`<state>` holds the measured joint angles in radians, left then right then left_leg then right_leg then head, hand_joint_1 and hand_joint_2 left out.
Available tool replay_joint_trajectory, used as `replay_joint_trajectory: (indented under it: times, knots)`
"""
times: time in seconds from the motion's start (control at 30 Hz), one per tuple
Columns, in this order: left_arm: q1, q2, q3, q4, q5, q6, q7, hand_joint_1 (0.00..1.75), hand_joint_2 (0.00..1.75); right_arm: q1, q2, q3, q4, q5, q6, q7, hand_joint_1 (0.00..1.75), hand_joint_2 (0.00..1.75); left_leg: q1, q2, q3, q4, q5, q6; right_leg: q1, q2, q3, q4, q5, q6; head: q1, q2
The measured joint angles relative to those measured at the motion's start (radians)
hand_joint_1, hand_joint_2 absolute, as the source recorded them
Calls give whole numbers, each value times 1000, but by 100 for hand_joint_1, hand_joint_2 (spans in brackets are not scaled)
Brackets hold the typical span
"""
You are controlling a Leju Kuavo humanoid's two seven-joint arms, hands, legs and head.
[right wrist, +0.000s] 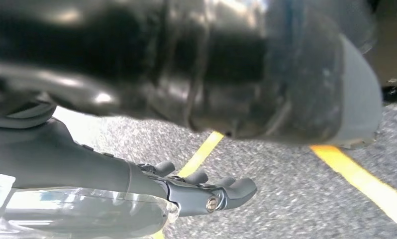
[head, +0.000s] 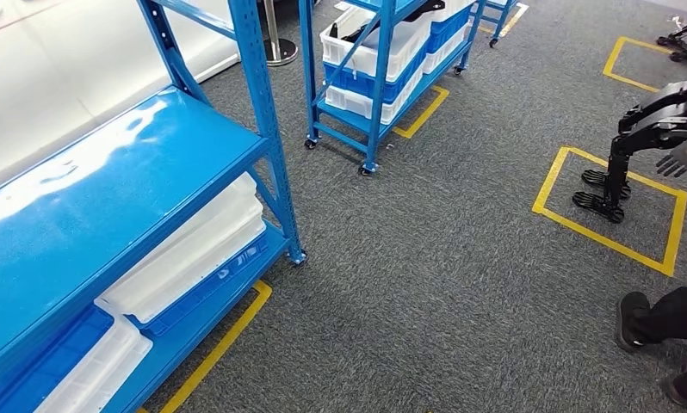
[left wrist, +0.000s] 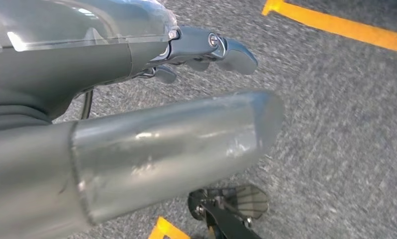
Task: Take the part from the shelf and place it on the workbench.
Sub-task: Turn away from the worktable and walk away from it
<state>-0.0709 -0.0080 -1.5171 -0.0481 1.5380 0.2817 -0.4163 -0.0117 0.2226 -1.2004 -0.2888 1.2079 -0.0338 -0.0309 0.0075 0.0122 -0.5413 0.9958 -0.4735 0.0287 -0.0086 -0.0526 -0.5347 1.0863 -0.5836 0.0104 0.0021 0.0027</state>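
At the far left stands a blue metal shelf (head: 108, 163). Its glossy upper board is bare, and on the board below white trays (head: 194, 249) lie flat, side by side, their long sides running along the shelf. A yellow tape line (head: 219, 348) on the grey carpet floor (head: 426, 258) follows the shelf's foot. Further back, near the middle, is a second blue shelf on wheels (head: 379, 77), stacked with white and blue bins. In its top white bin (head: 387, 43) lies a dark thing (head: 355, 32), which may be the part. It seems to stretch lengthwise along the bin, but it is too small to tell which way it points. Open carpet lies between this shelf and the camera, with the near shelf's corner post at the left of the way. To the right, a dark robot (head: 659, 120) stands inside a yellow-taped square (head: 611, 206), and a person's dark shoe (head: 633, 318) shows at the lower right edge. The left hand (left wrist: 112, 64) hangs over the carpet holding nothing, its thumb straight and its fingers (left wrist: 236, 55) stretched out and apart from the thumb. The right hand (right wrist: 87, 164) also holds nothing, its fingers (right wrist: 236, 188) extended and its blurred thumb well apart from them.
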Motion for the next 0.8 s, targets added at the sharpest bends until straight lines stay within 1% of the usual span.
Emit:
replay_joint_trajectory:
  times: [0.03, 0.07, 0.1, 0.13, 0.17, 0.2, 0.23, 0.27, 0.3, 0.33, 0.37, 0.4, 0.43, 0.47, 0.5, 0.53, 0.57, 0.6, 0.63, 0.67, 0.7, 0.73, 0.77, 0.8]
  knots:
    - [-2, 0, 0, 0, 0, 0, 0, 0, 0, 1, 0, 0, 0, 0, 0, 0, 0, 0, 0, -10, -1, -1, 1, 3, -1, 26, -31, 63, -33, 2, 0, 0]
    - [-3, 0, 0, 0, 1, 0, 0, 0, 0, 1, 0, -1, 0, 0, 0, 0, 0, 0, -1, -21, -2, 0, 2, 5, -2, 40, -68, 135, -65, 3, 0, 0]
    - [-4, 0, 0, 0, 1, -1, 0, 0, 0, 2, 0, -2, 0, 1, 0, 1, 0, 0, -2, -33, -3, 0, 2, 6, -3, 46, -99, 191, -81, 4, 0, 0]
    - [-4, 0, 0, 0, 1, -1, 0, 0, 0, 2, 0, -4, 0, 1, 0, 1, 0, 0, -3, -47, -2, 1, 2, 6, -3, 48, -115, 215, -75, 3, 0, 0]
    - [-3, 0, 0, 0, 1, -2, 0, 0, 0, 3, 0, -5, 0, 2, 0, 1, 0, 0, -3, -61, 0, 1, 2, 5, -3, 51, -113, 198, -48, 2, 0, 0]
    - [-3, 0, -1, 0, 1, -2, 0, 0, 0, 3, 0, -5, 0, 2, 0, 1, 0, 0, -3, -77, 1, 2, 1, 4, -4, 58, -93, 145, -7, 0, 0, 0]
    - [-3, -1, -1, 0, 1, -2, 0, 0, 0, 4, 0, -6, 0, 3, 0, 1, 0, 0, -2, -90, 2, 4, 0, 3, -5, 76, -66, 75, 33, -4, 0, 0]
    - [-3, -2, -2, 0, 1, -2, 0, 0, 0, 4, 0, -7, 0, 4, 0, 1, 0, 0, -2, -103, 0, 7, -1, 0, -5, 98, -41, 11, 62, -8, 0, 0]
    - [-4, -3, -4, 0, 1, -2, 1, 0, 0, 4, -1, -8, 0, 6, -1, 1, 0, 0, -2, -113, -2, 10, -2, -5, -5, 115, -25, -31, 77, -11, 0, 0]
    - [-4, -4, -5, 0, 2, -2, 1, 0, 0, 4, -1, -9, 0, 8, -1, 1, 0, 0, -2, -123, -6, 11, -2, -10, -5, 125, -18, -51, 79, -15, 0, 0]
    - [-4, -4, -6, 0, 2, -2, 2, 0, 0, 3, -1, -10, 0, 10, -1, 2, 0, 0, -2, -133, -10, 11, -2, -16, -3, 121, -16, -55, 78, -18, 0, 0]
    - [-2, -3, -6, 0, 2, -2, 3, 0, 0, 3, 0, -11, 0, 12, -1, 2, 0, 0, 0, -140, -12, 11, -1, -22, -4, 109, -14, -58, 80, -23, 0, 0]
    - [0, -3, -7, 1, 2, -2, 3, 0, 0, 3, 0, -12, 0, 14, -1, 4, 0, 0, 0, -129, -16, 17, -6, -28, -4, 97, -11, -63, 82, -29, 0, 0]
    - [1, -2, -7, 1, 2, -2, 4, 0, 0, 3, 0, -13, 0, 16, -1, 5, 0, 0, 1, -107, -26, 38, -21, -33, -5, 84, -8, -68, 84, -37, -1, 0]
    - [0, -2, -8, 1, 2, -2, 4, 0, 0, 5, 1, -14, 0, 18, -1, 5, 0, 0, 1, -77, -44, 78, -46, -38, -7, 70, -6, -73, 85, -44, -1, 0]
    - [-1, -3, -8, 1, 2, -2, 4, 0, 0, 7, 1, -15, 0, 20, -2, 6, 0, 0, 2, -46, -72, 136, -79, -42, -5, 56, -4, -74, 84, -48, -2, 0]
    - [-3, -3, -8, 1, 2, -2, 4, 0, 0, 9, 1, -16, 0, 21, -2, 6, 0, 0, 4, -30, -105, 203, -111, -47, -4, 41, -4, -74, 82, -51, -2, 0]
    - [-4, -3, -8, 1, 3, -2, 4, 0, 0, 10, 1, -17, 0, 21, -2, 6, 0, 0, 6, -24, -134, 259, -132, -52, -3, 26, -4, -73, 81, -52, -2, 0]
    - [-3, -3, -9, 1, 3, -2, 5, 0, 0, 10, 1, -18, 0, 22, -2, 7, 0, 0, 8, -20, -147, 287, -134, -55, -3, 12, -4, -72, 79, -52, -2, 0]
    - [-2, -3, -9, 1, 4, -2, 5, 0, 0, 10, 1, -18, 0, 22, -2, 7, 0, 0, 9, -17, -143, 278, -118, -58, -3, -2, -2, -71, 76, -50, -2, 0]
    - [-1, -3, -10, 1, 5, -2, 4, 0, 0, 10, 1, -19, 0, 23, -1, 7, 0, 0, 10, -10, -118, 231, -87, -59, -4, -15, 0, -70, 73, -48, -2, 0]
    - [0, -2, -10, 1, 5, -2, 4, 0, 0, 9, 1, -19, 0, 24, -1, 7, 0, 0, 10, 8, -81, 159, -51, -58, -4, -27, 3, -68, 70, -44, -2, 0]
    - [0, -2, -11, 1, 5, -2, 4, 0, 0, 10, 1, -19, 0, 25, -1, 7, 0, 0, 8, 31, -47, 95, -27, -54, -2, -37, 7, -66, 65, -38, -2, 0]
    - [-2, -2, -12, 2, 6, -1, 4, 0, 0, 9, 1, -20, 0, 27, -1, 7, 0, 0, 6, 48, -23, 49, -12, -47, 1, -47, 10, -64, 62, -33, -2, 0]
